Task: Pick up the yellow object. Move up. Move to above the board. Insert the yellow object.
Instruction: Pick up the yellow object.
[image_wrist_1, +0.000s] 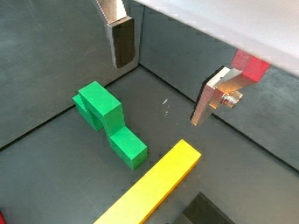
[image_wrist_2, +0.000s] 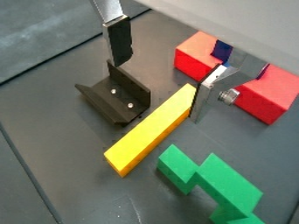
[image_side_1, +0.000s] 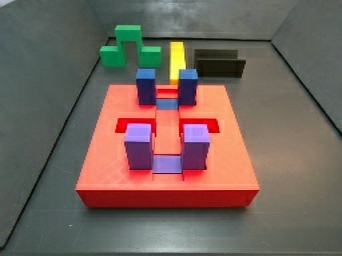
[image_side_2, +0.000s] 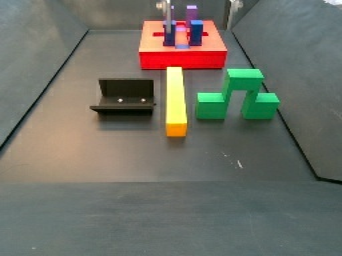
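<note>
The yellow object lies flat on the dark floor between the fixture and the green stepped blocks. Beyond its far end sits the board. The gripper hangs open and empty above the bar's end away from the board.

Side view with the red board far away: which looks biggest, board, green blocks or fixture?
1. The board and green blocks: look alike, board is farther.
2. The fixture: smallest.
Open gripper hangs near the yellow object's end.
</note>
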